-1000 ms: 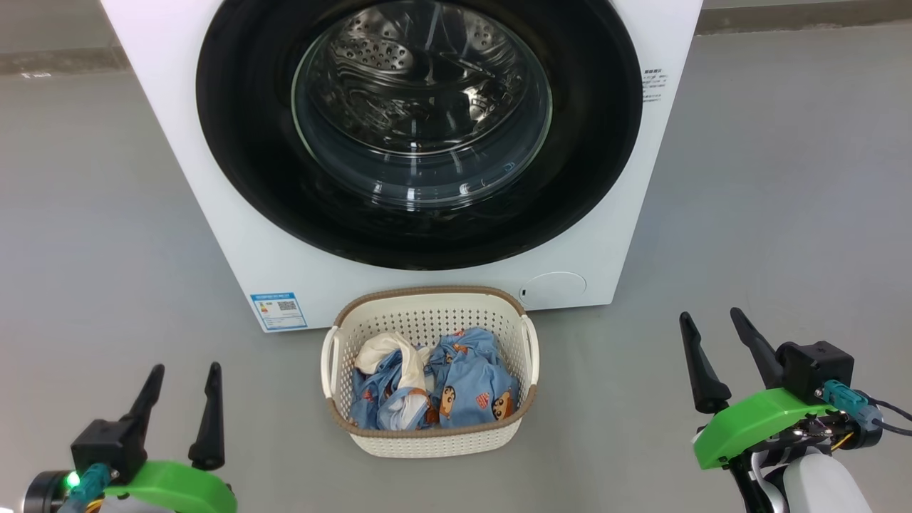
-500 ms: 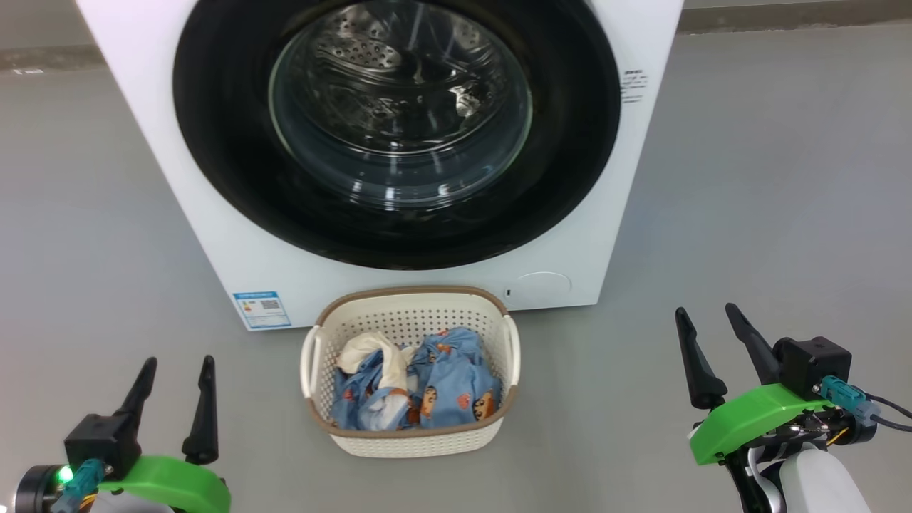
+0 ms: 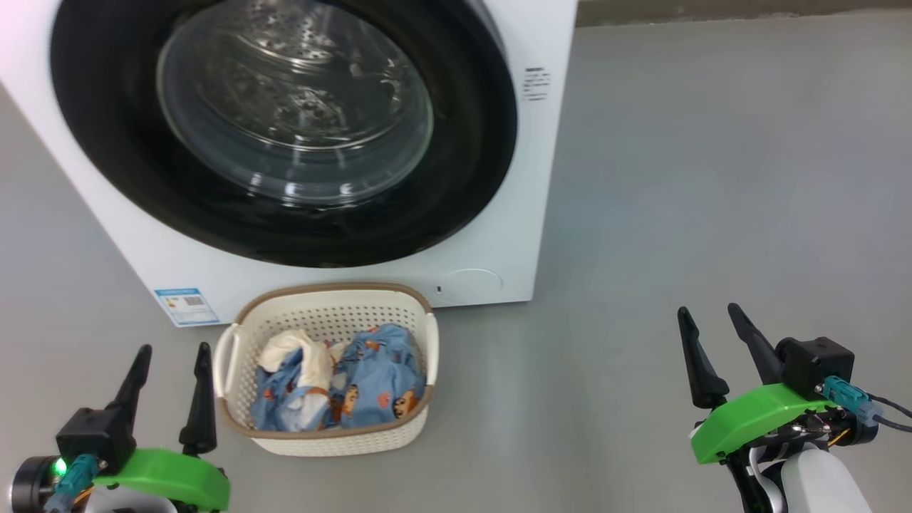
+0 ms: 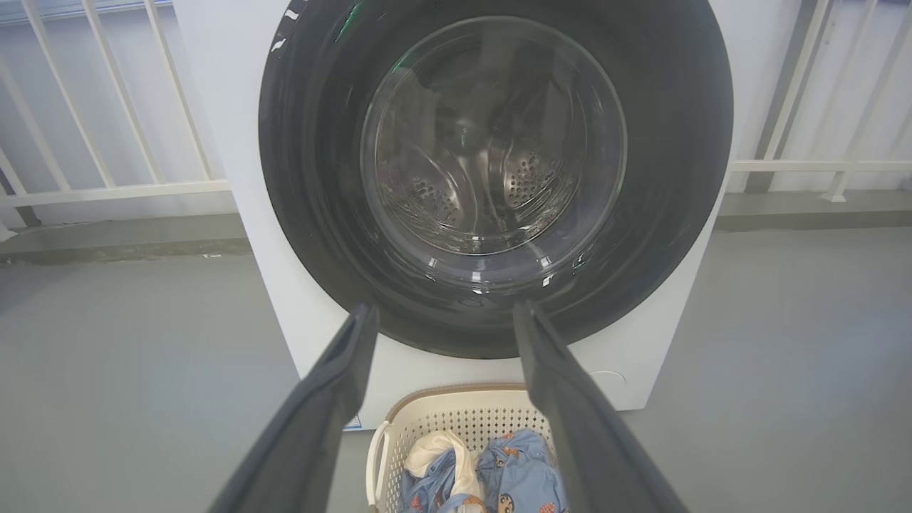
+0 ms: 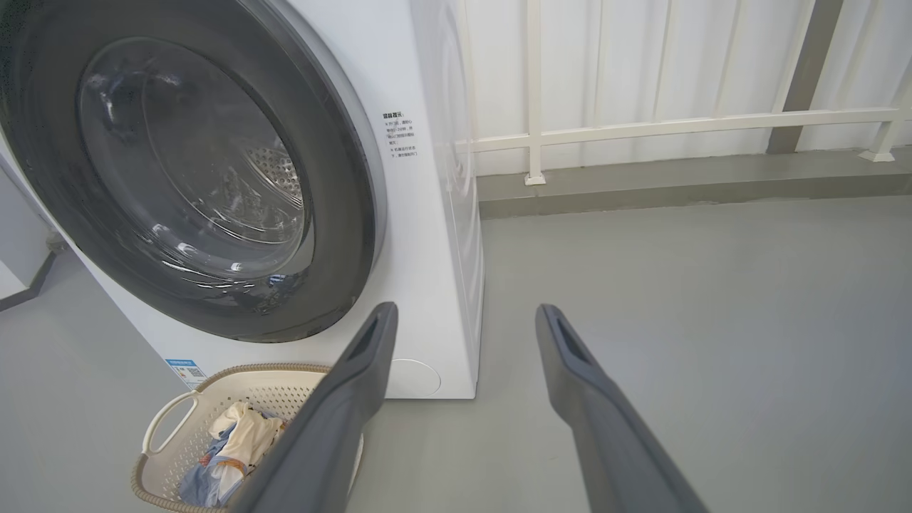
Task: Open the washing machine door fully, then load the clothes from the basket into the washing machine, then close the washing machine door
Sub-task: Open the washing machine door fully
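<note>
Down at the lower left of the head view, left gripper (image 3: 175, 347): two long dark fingers (image 3: 201, 399) on a green mount (image 3: 171, 474), spread wide, nothing held. At the lower right, right gripper (image 3: 707, 308): likewise two fingers, spread wide, nothing held. Both pairs pointing forward, toward the washing machine (image 3: 541, 178), touching nothing.

Just beside the left gripper, on the grey floor (image 3: 712, 178), one basket (image 3: 335, 290), cream-white and perforated with a brown rim; well apart from the right gripper. Long axis running left to right, parallel to the machine's front; mouth facing up; two loop handles (image 3: 218, 363), one at each short end. Inside, a crumpled heap of light blue printed clothes (image 3: 374, 377), number of garments impossible to tell, plus one cream-white cloth (image 3: 296, 353) on top toward the left.

Directly behind the basket, one white front-loading machine on the floor. One round door (image 3: 474, 142), slightly ajar at its right side and facing the robot: wide black rim around one bulging glass window (image 3: 292, 121), steel drum (image 4: 527, 178) visible through it. At the front's lower left corner, one blue energy label (image 3: 185, 305); at its lower right, one round cap (image 3: 467, 281). Behind the machine, in the wrist views, white railing (image 5: 677, 125).
</note>
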